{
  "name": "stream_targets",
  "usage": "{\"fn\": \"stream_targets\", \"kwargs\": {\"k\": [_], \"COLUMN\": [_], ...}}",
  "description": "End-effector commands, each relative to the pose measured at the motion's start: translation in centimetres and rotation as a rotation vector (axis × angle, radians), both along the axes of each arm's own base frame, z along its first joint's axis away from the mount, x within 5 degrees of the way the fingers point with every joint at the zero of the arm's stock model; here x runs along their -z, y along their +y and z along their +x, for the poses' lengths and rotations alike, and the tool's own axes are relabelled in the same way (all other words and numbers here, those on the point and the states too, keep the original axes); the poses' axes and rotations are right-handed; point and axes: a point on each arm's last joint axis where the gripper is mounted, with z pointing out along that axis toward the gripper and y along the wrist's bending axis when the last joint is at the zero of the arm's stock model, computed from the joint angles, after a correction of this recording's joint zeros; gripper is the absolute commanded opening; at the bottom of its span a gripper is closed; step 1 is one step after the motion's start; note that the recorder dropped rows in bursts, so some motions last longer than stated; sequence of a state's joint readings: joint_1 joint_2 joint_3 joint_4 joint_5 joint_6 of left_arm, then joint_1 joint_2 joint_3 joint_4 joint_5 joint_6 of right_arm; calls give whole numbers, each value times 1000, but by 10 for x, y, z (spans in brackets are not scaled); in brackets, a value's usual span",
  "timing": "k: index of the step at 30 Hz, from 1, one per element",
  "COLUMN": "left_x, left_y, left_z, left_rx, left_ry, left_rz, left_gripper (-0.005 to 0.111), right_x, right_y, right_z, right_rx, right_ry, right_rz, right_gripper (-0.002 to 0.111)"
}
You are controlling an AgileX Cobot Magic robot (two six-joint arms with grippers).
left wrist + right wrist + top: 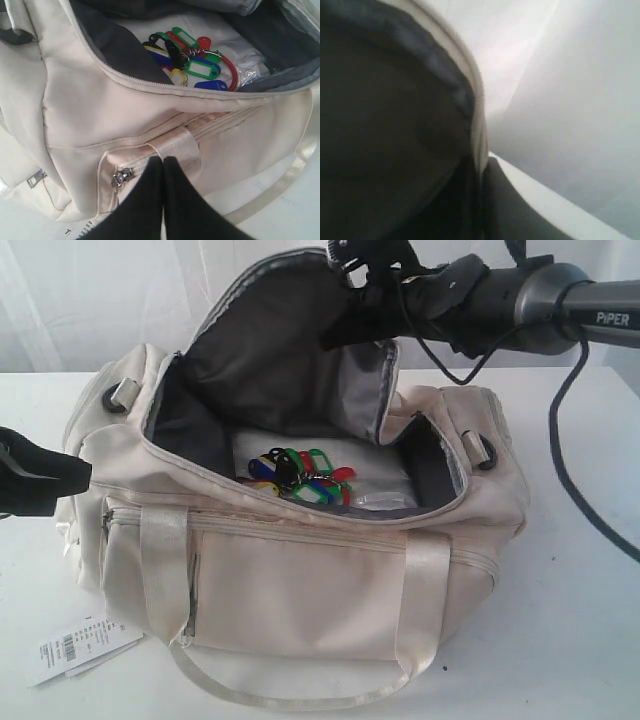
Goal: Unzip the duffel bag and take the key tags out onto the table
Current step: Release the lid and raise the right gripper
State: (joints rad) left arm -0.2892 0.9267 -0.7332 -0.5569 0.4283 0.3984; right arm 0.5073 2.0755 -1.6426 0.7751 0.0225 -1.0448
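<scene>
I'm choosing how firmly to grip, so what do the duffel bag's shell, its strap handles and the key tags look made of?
The duffel bag shell looks like matte cream woven fabric, going by its soft creases. Its strap handles look like satin webbing, given their sheen. The key tags seem to be smooth hard plastic, with bright solid colours and a slight gloss.

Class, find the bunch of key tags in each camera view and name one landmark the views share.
Exterior view: key tags at centre, inside the open duffel bag.
Left wrist view: key tags upper middle, beyond the zipper edge.
Right wrist view: not in it.
Shared landmark: the zipper edge, in the exterior and left wrist views.
</scene>
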Motion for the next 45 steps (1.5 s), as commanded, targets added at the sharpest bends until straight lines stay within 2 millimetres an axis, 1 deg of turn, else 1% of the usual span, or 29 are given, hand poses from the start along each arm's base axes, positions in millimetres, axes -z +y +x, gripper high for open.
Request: {"fn": "stream_targets", "kwargs": {"k": [1,4,6,9,14,16,18,21,24,25,28,31,34,37,39,40,42,45], "left_x": [0,0,0,0,0,0,0,0,0,0,0,0,0,0,0,0,0,0], "left_y": [-1,-1,-1,-1,-2,-2,-2,-2,-2,-2,-2,-2,-2,-2,-2,-2,-2,-2], "left_z": [-3,-3,-3,-3,-3,-3,-3,-3,-3,-3,-3,-3,-3,-3,-3,-3,-3,-3], "left_rx": [8,8,7,7,9,10,10,10,12,12,12,12,13,13,13,13,13,20], "left_ry": [11,11,13,14,19,22,22,22,20,20,20,20,19,19,19,19,19,9], "left_rz": [-16,-16,-20,-23,-25,-29,-29,-29,-27,-27,-27,-27,-27,-27,-27,-27,-27,-19], "left_gripper": [0,0,0,0,0,0,0,0,0,0,0,0,0,0,0,0,0,0], "right_x": [7,13,14,15,17,16,13,-5,-30,-42,-67,-88,-101,-108,-106,-106,-102,-98], "right_y": [-17,-28,-33,-40,-41,-41,-41,-42,-45,-46,-49,-52,-52,-50,-49,-48,-47,-47], "right_z": [15,22,23,25,23,22,20,15,8,4,-7,-19,-34,-51,-60,-65,-73,-83], "right_rx": [13,38,37,59,84,78,79,74,64,58,34,0,-61,-140,-199,-228,-277,-354], "right_ry": [178,249,288,328,408,427,440,423,379,356,323,310,348,426,499,537,605,689], "right_rz": [114,157,171,205,272,277,292,318,341,350,365,363,348,313,278,261,226,168], "right_gripper": [0,0,5,20,60,68,69,69,69,69,69,66,62,57,51,46,32,4]}}
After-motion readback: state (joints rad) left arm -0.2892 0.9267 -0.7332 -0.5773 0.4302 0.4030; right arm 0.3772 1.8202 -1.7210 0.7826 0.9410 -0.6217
